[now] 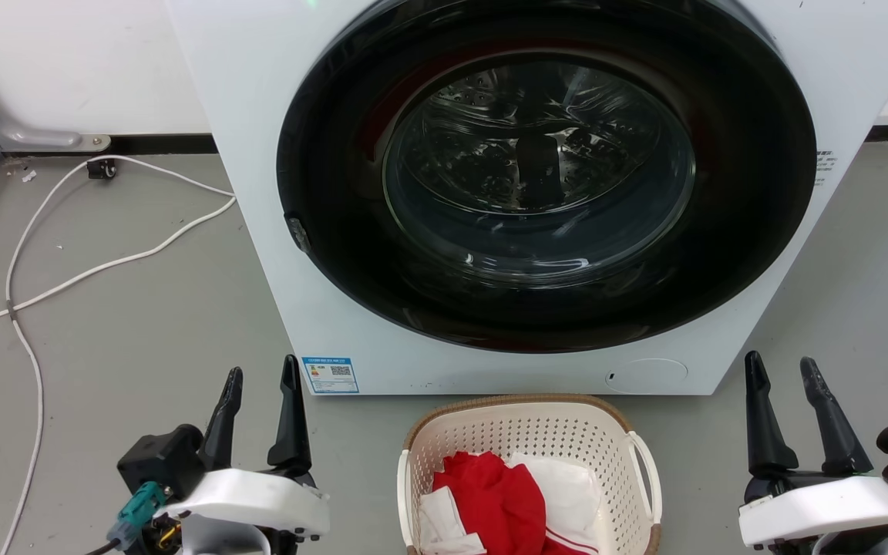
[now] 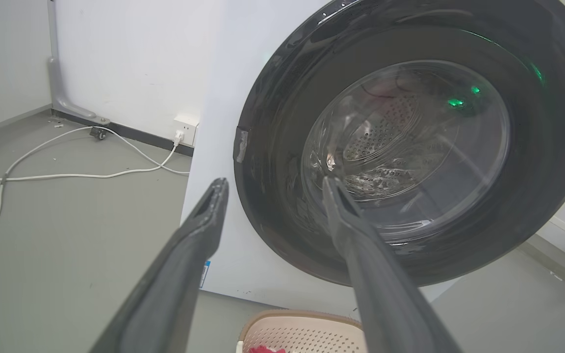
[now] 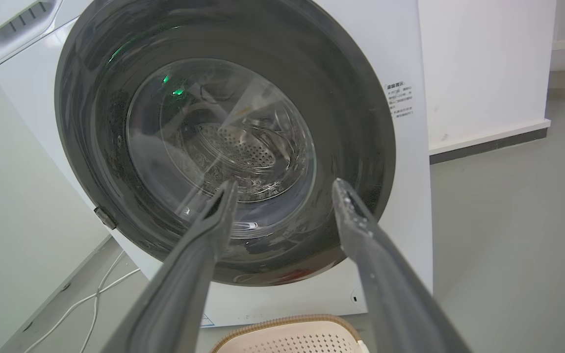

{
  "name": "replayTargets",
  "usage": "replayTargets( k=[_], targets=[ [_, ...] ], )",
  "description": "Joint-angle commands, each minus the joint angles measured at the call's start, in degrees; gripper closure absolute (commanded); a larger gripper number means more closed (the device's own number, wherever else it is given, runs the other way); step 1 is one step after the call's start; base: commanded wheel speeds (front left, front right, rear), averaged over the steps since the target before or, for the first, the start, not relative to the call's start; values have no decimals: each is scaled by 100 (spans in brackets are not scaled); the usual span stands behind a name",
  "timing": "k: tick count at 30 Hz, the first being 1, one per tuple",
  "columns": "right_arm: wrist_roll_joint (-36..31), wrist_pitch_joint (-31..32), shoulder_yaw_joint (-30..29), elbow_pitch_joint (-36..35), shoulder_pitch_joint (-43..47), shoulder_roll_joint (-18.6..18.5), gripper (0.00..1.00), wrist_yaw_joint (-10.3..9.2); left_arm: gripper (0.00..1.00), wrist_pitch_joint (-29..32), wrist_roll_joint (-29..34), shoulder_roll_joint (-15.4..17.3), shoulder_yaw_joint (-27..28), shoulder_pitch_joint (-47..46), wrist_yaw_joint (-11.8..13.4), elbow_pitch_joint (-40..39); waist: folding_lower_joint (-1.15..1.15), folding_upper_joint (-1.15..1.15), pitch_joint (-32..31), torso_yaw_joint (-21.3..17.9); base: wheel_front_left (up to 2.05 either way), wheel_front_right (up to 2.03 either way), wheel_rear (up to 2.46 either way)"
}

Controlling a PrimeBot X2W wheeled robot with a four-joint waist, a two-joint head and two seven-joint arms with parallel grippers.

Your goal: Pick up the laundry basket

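The laundry basket (image 1: 536,432) sits on the floor (image 1: 143,308) at 6 o'clock, just before the washing machine (image 1: 490,374). The left hand (image 1: 262,368) at 8 and the right hand (image 1: 780,359) at 4 gape wide, empty. Best to lower both evenly to its white handles (image 1: 648,462).

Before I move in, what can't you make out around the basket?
Near end of the laundry basket: cut off by the head view's bottom edge.
Basket floor: hidden under the red and white clothes, head view.
Wrist views: bottom edge cuts it off past the far rim.
Print on the blue sticker: too small, head view.
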Motion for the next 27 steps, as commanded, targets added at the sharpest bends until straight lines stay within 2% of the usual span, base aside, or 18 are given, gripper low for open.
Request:
replayTargets(
  k=[1, 27],
  targets=[
    [-159, -53, -2, -113, 9, -26, 0, 1, 0, -52, 163, 18, -30, 30, 26, -34, 0, 0, -1, 3, 0, 0, 0],
    [-1087, -366, -47, -168, 194, -28, 0, 0, 0, -363, 1286, 15, -193, 149, 134, 96, 0, 0, 20, -20, 0, 0, 0]
  ],
)
